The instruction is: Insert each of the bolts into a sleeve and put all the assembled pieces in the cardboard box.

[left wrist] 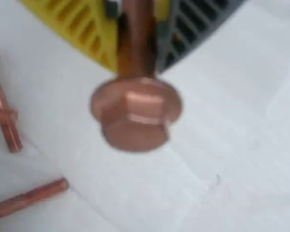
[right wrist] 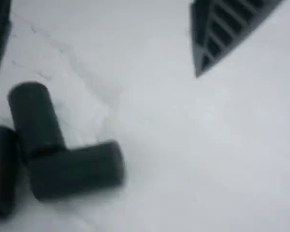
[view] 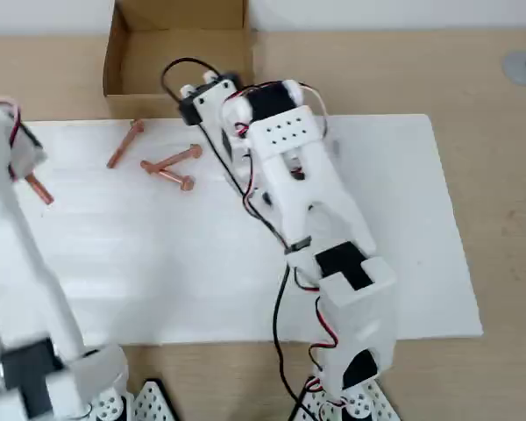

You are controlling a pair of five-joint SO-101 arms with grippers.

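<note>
Bolts (view: 167,164) lie on sheet (view: 158,263) before cardboard box (view: 116,66).

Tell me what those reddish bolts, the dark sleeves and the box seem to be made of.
The bolts look like metal with a copper-coloured finish: the flanged head catches soft highlights. The sleeves are dark and matte, probably plastic or rubber; which one, the look leaves open. The cardboard box is plain brown cardboard, dull, with thin folded walls.

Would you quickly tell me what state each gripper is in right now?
Left gripper: closed on a copper bolt.
Right gripper: open, holding nothing; black sleeves lie close by.
</note>
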